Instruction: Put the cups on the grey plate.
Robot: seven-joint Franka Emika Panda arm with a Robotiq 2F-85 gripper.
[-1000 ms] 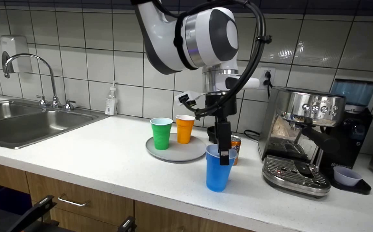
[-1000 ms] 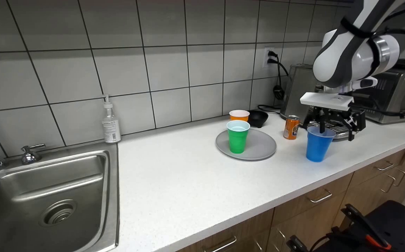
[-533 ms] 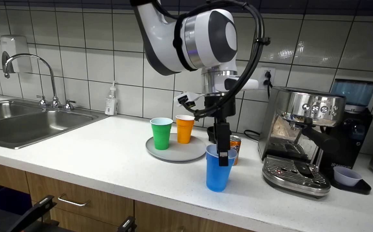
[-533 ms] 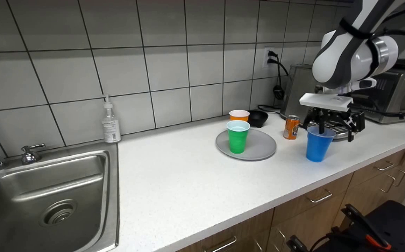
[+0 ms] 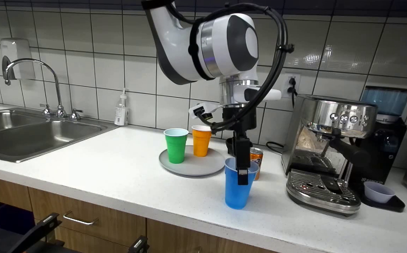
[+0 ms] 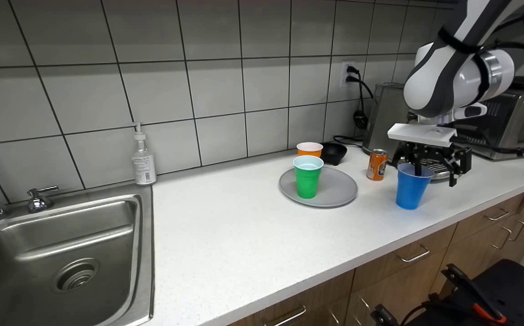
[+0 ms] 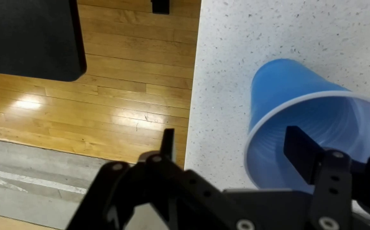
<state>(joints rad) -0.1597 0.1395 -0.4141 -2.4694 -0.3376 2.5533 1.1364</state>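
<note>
The blue cup [image 5: 237,196] stands upright on the counter, to the right of the grey plate [image 5: 196,169] in both exterior views. My gripper [image 6: 435,179] points down over its rim with the jaws wide apart. In the wrist view, one of the fingers [image 7: 300,150] of the gripper [image 7: 230,128] reaches inside the blue cup [image 7: 284,80]; the opposite one is outside, on the counter's front-edge side. The cup's near wall lies between them, apart from both. On the plate are the green cup [image 6: 307,183] and the orange cup [image 5: 200,140], partly hidden behind the green one in an exterior view.
A small orange can [image 6: 377,165] stands close behind the blue cup. Near the wall sits a short black cup [image 6: 333,156]. The coffee machine [image 5: 333,117] is to the right, the sink [image 5: 59,137] to the left. The counter's front edge [image 7: 191,102] runs close by the gripper.
The arm has come down a little, and one finger sits deeper in the blue cup. The fingertips look slightly nearer each other. Cups and plate have stayed in place.
</note>
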